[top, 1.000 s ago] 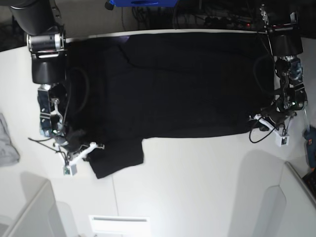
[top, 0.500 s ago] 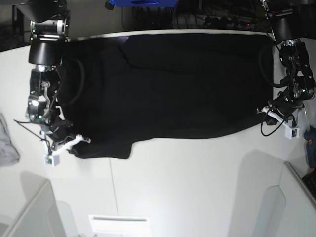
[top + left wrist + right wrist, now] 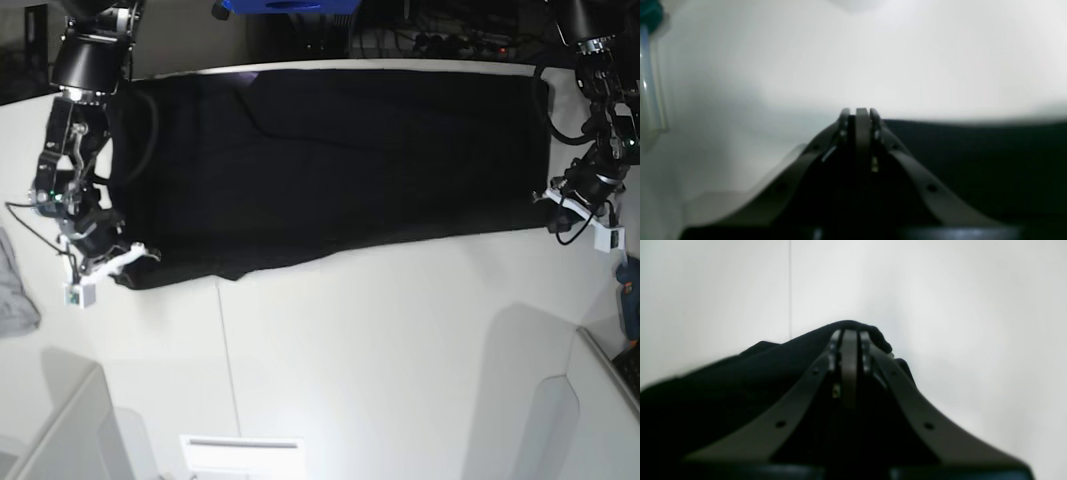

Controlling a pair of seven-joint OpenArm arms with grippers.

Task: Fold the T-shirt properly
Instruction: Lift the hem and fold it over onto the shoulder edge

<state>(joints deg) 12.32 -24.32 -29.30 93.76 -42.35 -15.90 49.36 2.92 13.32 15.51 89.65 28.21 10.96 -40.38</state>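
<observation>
Both hands pinching large black cloth T-shirt [image 3: 340, 170] hem corners, left hand [image 3: 553, 199], right hand [image 3: 128, 256]; uneven pull risks slip, skewed fold.

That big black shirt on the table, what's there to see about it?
The T-shirt is plain black soft cloth, spread wide across the white table, its far edge along the table's back rim. No print shows. The near edge runs uneven, with a few creases near the top. Each end is pinched by a shut claw: the right claw at one corner, the left claw at the other.
</observation>
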